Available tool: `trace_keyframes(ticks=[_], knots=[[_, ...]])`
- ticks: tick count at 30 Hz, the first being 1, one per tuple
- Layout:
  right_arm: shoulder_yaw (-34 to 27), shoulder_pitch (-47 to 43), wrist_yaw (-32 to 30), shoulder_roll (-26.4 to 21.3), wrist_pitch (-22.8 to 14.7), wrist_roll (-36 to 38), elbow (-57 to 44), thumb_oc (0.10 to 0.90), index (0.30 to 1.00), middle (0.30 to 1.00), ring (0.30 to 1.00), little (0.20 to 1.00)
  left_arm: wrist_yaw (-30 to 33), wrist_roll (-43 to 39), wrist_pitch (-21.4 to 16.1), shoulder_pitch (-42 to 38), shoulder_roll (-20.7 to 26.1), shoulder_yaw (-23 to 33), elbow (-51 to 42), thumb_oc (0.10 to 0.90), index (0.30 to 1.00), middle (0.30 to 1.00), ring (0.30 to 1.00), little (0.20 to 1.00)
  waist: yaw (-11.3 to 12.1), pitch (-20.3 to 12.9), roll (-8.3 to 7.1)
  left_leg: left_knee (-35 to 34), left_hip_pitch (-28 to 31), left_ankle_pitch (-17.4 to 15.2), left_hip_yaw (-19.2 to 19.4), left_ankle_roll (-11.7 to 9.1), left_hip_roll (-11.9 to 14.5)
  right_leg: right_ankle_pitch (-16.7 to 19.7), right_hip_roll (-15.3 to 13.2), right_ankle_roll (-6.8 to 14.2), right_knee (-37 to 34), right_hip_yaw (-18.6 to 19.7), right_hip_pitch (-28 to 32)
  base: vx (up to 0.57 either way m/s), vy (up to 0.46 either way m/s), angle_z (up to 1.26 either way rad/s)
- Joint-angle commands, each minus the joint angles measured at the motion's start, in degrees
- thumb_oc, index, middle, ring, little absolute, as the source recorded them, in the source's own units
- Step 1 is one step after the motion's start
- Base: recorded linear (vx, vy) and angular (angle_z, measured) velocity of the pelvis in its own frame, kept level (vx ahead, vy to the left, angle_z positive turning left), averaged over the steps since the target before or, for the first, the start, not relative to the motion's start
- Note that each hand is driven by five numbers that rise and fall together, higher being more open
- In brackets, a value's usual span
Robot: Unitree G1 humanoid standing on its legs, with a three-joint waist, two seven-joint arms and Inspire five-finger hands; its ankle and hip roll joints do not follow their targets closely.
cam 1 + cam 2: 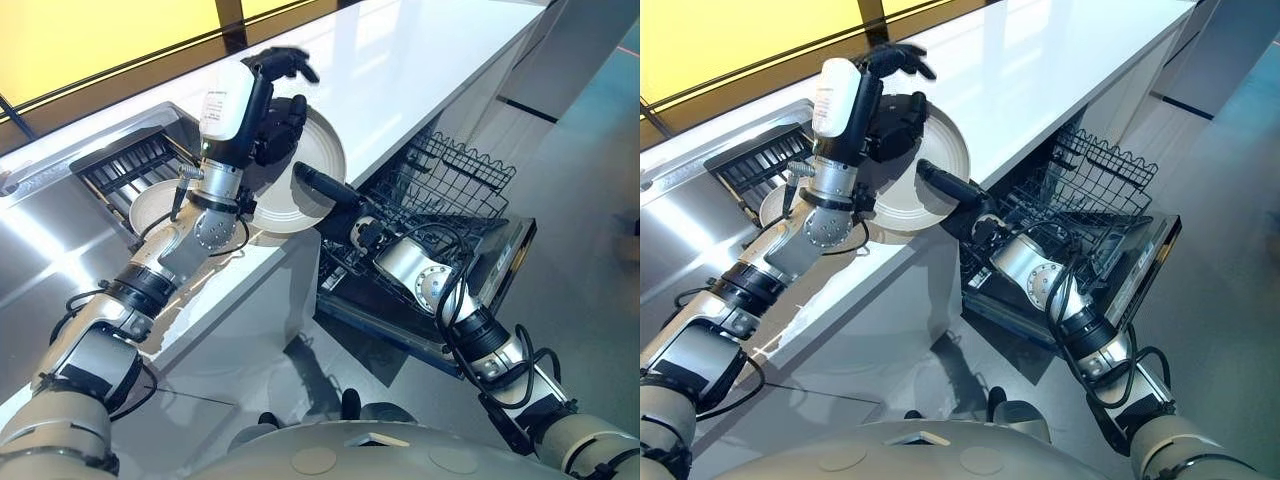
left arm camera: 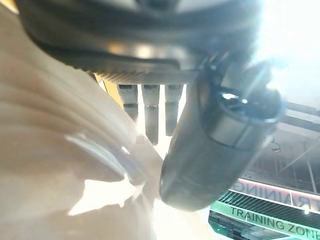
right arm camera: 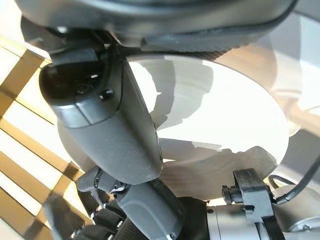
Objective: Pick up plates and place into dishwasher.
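1. Above the near edge of the counter [image 1: 400, 70], the plate [image 1: 320, 150] is held clear of the surface. Its ringed face is turned up toward the head cameras.
2. The left hand [image 1: 278, 122] is at the plate on its left side, with fingers in the air beyond the far rim.
3. The right hand [image 1: 322, 186] reaches in from the right with straight fingers against the plate's near right rim. In the right wrist view its thumb lies across the plate's face, and I cannot see it clamped there.
4. The dishwasher rack [image 1: 455, 175] is pulled out to the right of the plate and lower. The right hand sits between plate and rack, so I judge it the nearer arm for the transfer.
5. A second plate [image 1: 150, 207] lies flat to the left, by the sink.
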Motion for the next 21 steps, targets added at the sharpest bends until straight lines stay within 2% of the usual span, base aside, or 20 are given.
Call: trace_keyframes(ticks=[1,4,8,12,15,21], knots=[[-10.37,-10.45,2.57,4.15,-11.19,7.99,-10.62,0.1,0.3,0.3,0.3,0.2,-1.04,-10.1,2.89,-5.82,2.96,7.4,5.35,0.8,0.9,0.9,0.9,0.9,0.55,-4.23,0.87,0.99,-3.28,-1.68,-4.0,1.67,-3.71,-5.1,2.63,3.58,5.2,-3.74,-0.25,0.0,-0.043,0.0],[-13.2,-11.9,-0.82,3.24,-14.34,10.24,-11.29,0.1,0.3,0.3,0.3,0.2,-1.96,-14.83,2.66,-5.79,3.65,10.6,6.53,0.8,0.9,0.9,0.9,0.9,0.63,-4.38,0.98,1.16,-3.34,-1.85,-4.06,1.63,-3.54,-5.16,2.6,3.48,5.21,-3.81,-0.33,0.0,-0.045,0.01],[-17.37,-14.37,-6.54,2.53,-17.68,9.06,-11.19,0.1,0.3,0.3,0.3,0.2,-1.99,-15.86,3.2,-6.64,5.47,14.45,7.26,0.8,0.9,0.9,0.9,0.9,0.63,-4.86,1.32,1.27,-3.33,-2.01,-4.02,1.61,-3.26,-5.27,2.6,3.25,5.11,-3.85,-0.33,0.0,-0.041,0.05],[-20.5,-16.5,-10.75,0.07,-18.25,2.82,-9.78,0.1,0.3,0.3,0.3,0.2,-2.13,-16.16,4.69,-8.5,8.26,16.36,6.59,0.8,0.9,0.9,0.9,0.9,0.62,-5.24,1.63,1.26,-3.23,-2.13,-4.08,1.47,-2.93,-5.63,2.63,2.99,5.13,-3.91,-0.19,0.01,-0.036,0.09],[-22.36,-17.91,-13.25,-2.05,-19.05,1.25,-7.13,0.1,0.3,0.3,0.3,0.2,-1.58,-17.0,4.6,-9.72,9.48,16.99,6.1,0.8,0.9,0.9,0.9,0.9,0.85,-5.48,1.84,1.24,-3.14,-2.21,-4.38,1.31,-2.75,-5.9,2.7,2.79,5.04,-3.92,0.06,0.0,0.0,0.0],[-25.37,-23.71,-20.66,-8.7,-22.96,-7.09,1.58,0.1,0.3,0.3,0.3,0.2,-0.68,-17.79,5.47,-11.89,10.46,17.85,2.48,0.8,0.9,0.9,0.9,0.9,2.0,-6.0,1.86,1.52,-3.31,-2.34,-5.25,0.77,-2.51,-6.29,2.8,2.37,4.69,-4.26,0.69,0.0,-0.026,0.05]])
